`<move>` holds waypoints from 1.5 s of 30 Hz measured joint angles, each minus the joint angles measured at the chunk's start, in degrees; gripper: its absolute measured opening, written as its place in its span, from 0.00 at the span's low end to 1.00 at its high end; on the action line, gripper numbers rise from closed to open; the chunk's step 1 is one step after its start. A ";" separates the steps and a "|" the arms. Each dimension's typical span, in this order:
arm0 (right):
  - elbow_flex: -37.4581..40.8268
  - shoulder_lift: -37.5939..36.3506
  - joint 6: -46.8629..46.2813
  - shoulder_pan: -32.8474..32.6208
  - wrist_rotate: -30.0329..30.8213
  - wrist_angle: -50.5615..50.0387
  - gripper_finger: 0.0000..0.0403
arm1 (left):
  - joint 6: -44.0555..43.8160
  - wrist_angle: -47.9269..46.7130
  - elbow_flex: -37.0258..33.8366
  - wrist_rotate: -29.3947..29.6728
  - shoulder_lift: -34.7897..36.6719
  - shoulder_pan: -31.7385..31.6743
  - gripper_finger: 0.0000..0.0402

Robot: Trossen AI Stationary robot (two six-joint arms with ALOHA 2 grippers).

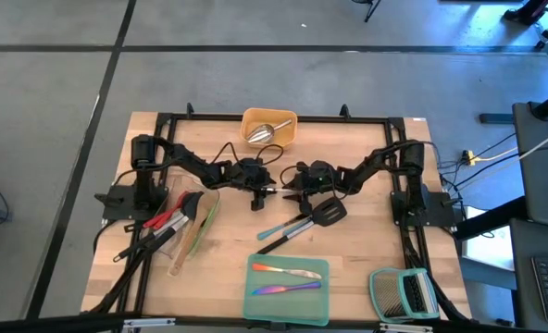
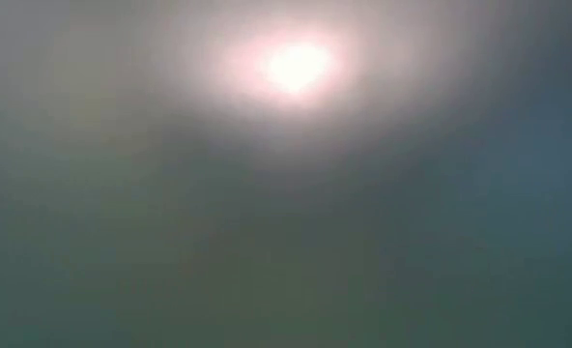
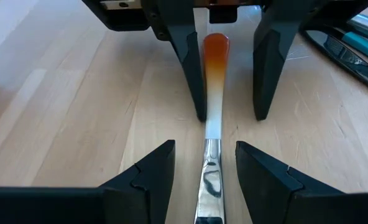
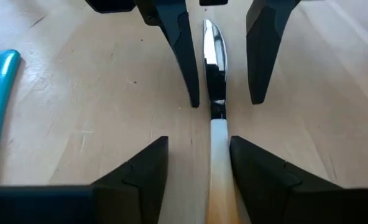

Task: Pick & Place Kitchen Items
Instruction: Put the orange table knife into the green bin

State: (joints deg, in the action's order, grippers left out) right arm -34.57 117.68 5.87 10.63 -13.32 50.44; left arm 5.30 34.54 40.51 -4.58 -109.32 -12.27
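Grippers meet nose to nose at table centre: left gripper (image 3: 204,167) and right gripper (image 4: 196,163) both straddle one knife (image 3: 212,93), fingers spread, neither visibly pinching it. Judged a handover or set-down; best done by keeping one grip firm until the knife rests flat on the table (image 1: 228,268). Turner (image 1: 328,211) lies at 5 o'clock. Low view shows only glare; contact at the pads cannot be made out.

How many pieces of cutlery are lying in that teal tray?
2: in the teal tray at the table's near edge, one orange-handled piece lies toward the far side, one purple-handled piece just nearer. None seem hidden.
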 joint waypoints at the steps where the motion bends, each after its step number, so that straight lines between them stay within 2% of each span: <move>1: 0.00 0.40 0.15 0.02 0.00 0.62 0.43 | 0.00 -0.01 0.00 0.00 0.00 0.00 0.41; 17: 0.02 1.81 -0.91 0.13 5.62 3.85 0.31 | 0.00 0.81 0.00 0.00 0.04 0.00 0.41; 25: -0.03 1.85 -0.72 0.37 6.47 3.87 0.16 | 0.00 1.52 0.00 0.00 0.04 0.00 0.41; 45: -0.07 1.91 -0.05 0.50 4.93 3.87 0.15 | 0.00 1.47 0.00 0.00 0.04 0.00 0.40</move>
State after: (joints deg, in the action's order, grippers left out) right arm -34.63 119.58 5.82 11.14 -8.38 54.30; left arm 5.30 36.01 40.51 -4.58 -109.27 -12.27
